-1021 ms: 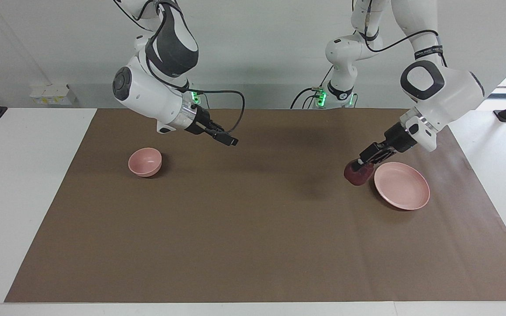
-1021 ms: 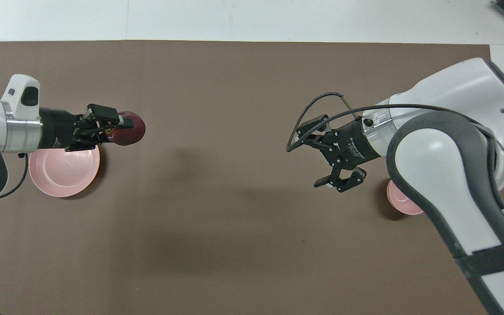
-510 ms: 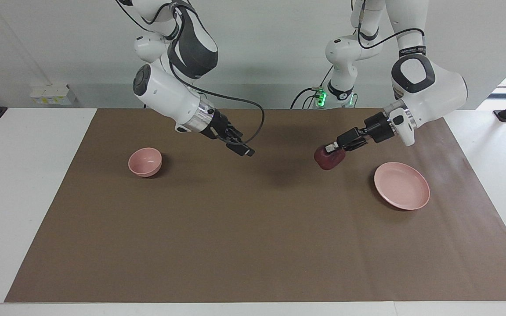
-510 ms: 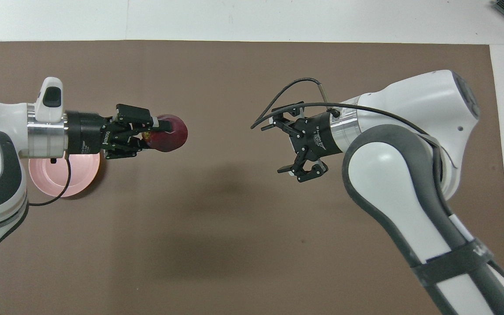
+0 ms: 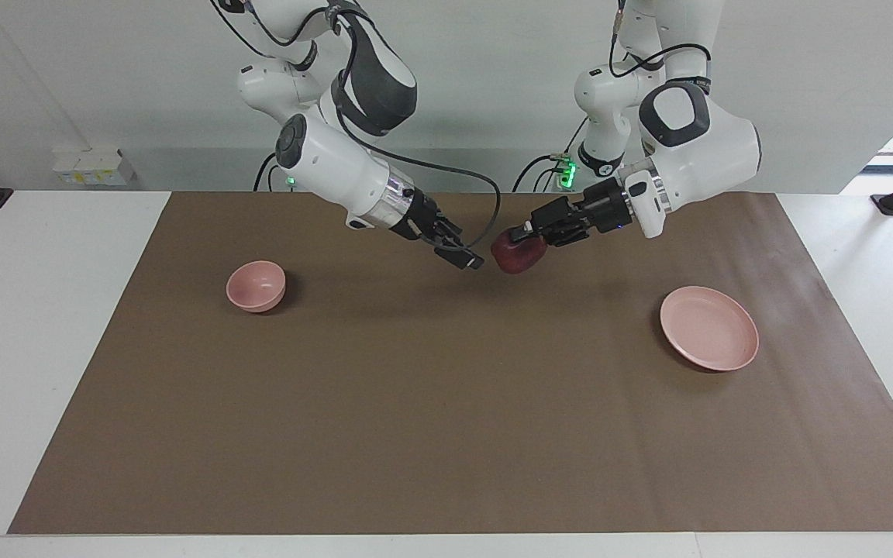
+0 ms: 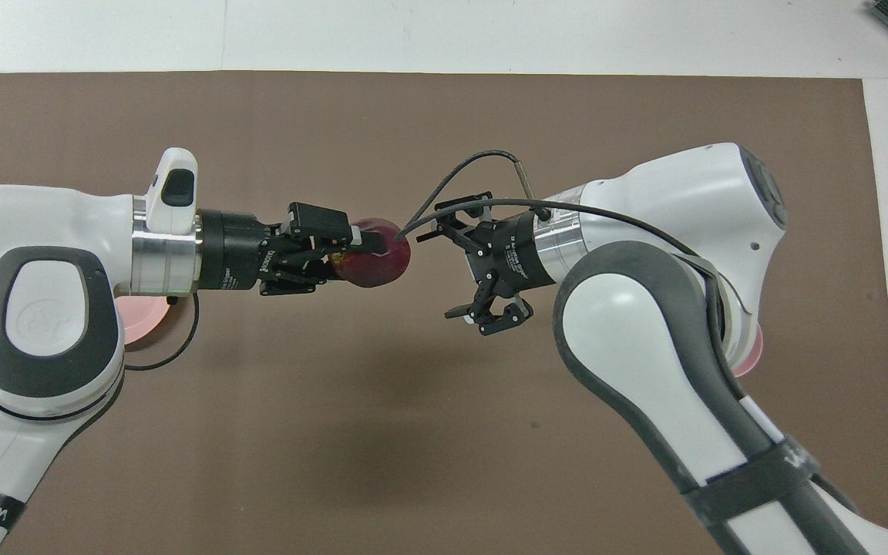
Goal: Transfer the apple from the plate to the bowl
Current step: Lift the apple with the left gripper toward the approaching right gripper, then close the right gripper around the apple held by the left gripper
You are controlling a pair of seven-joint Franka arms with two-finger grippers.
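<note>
My left gripper (image 5: 530, 235) is shut on the dark red apple (image 5: 515, 256) and holds it in the air over the middle of the brown mat. In the overhead view the left gripper (image 6: 351, 252) grips the apple (image 6: 387, 262) from the left arm's end. My right gripper (image 5: 463, 253) is open and empty right beside the apple, a small gap apart; in the overhead view (image 6: 450, 274) its jaws are spread wide. The pink plate (image 5: 710, 327) lies empty toward the left arm's end. The small pink bowl (image 5: 256, 285) stands empty toward the right arm's end.
The brown mat (image 5: 446, 418) covers most of the white table. In the overhead view the left arm hides most of the plate (image 6: 139, 325) and the right arm hides most of the bowl (image 6: 752, 352). A cable (image 6: 482, 158) loops off the right wrist.
My left gripper has carried the apple from beside the plate up to the mat's middle. My right gripper has swung from over the bowl's side toward the middle, meeting the apple.
</note>
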